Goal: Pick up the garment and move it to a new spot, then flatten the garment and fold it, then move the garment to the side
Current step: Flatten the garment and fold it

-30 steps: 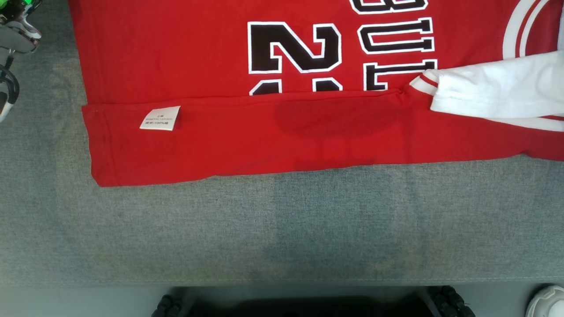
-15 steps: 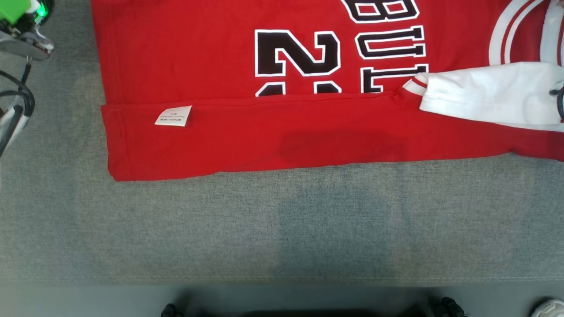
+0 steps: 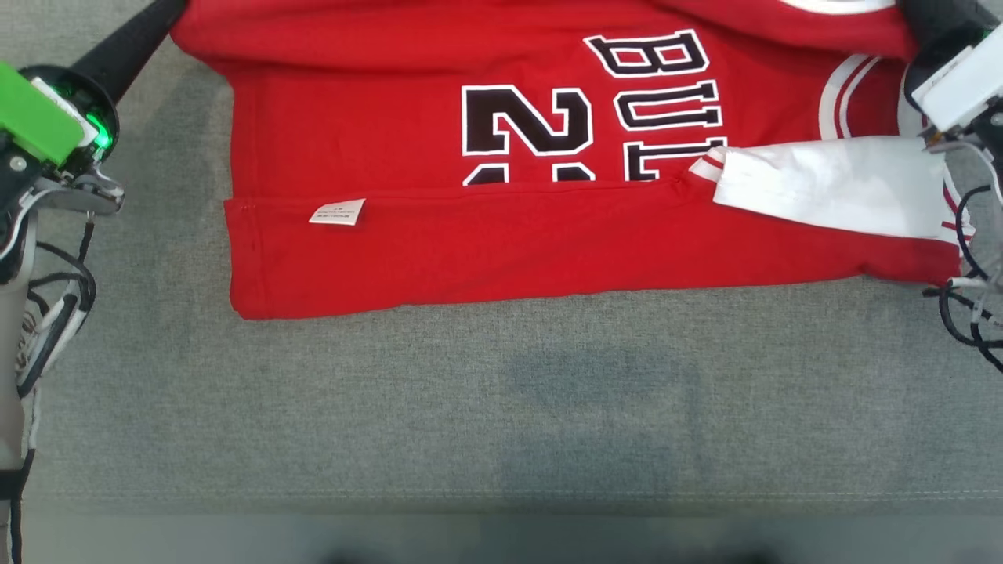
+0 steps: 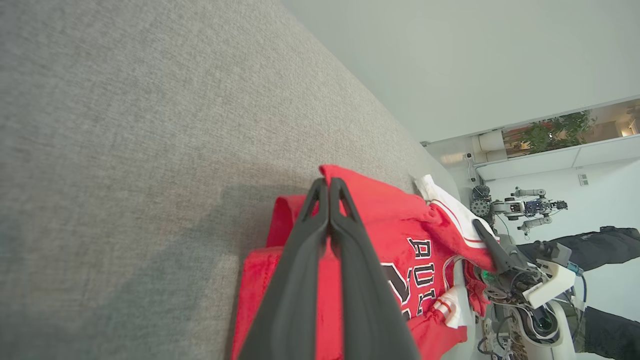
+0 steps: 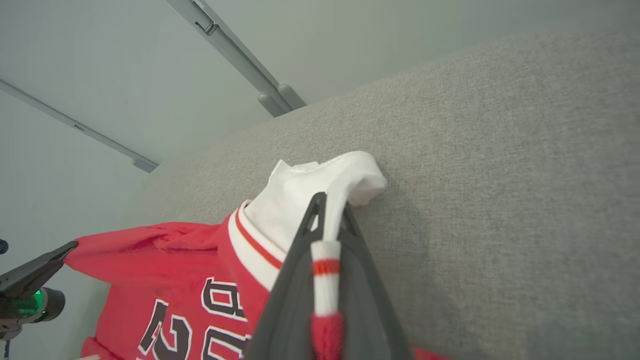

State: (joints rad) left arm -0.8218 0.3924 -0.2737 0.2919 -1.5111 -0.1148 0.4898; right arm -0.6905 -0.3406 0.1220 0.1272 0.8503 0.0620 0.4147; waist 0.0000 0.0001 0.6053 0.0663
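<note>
The garment [image 3: 486,243] is a red jersey with black numbers and letters and a white sleeve [image 3: 831,184], lying on the grey cloth surface [image 3: 470,392]. Its near edge is folded over, with a white label [image 3: 338,212] showing. My left gripper [image 4: 328,186] is shut on a raised red corner of the garment [image 4: 370,200]; its dark finger [image 3: 133,43] reaches that corner at the top left of the head view. My right gripper [image 5: 327,205] is shut on the garment's white, red-striped trim [image 5: 325,255] beside a bunched white sleeve [image 5: 310,195].
Grey surface stretches in front of the garment to the front edge [image 3: 501,497]. Loose cables [image 3: 968,313] hang by the right arm and cables [image 3: 47,313] by the left. Another robot [image 4: 520,207] stands far off in the left wrist view.
The head camera has shifted, so the garment sits smaller. Both arms have come into view at the top corners, and a raised red fold now runs along the garment's far edge.
</note>
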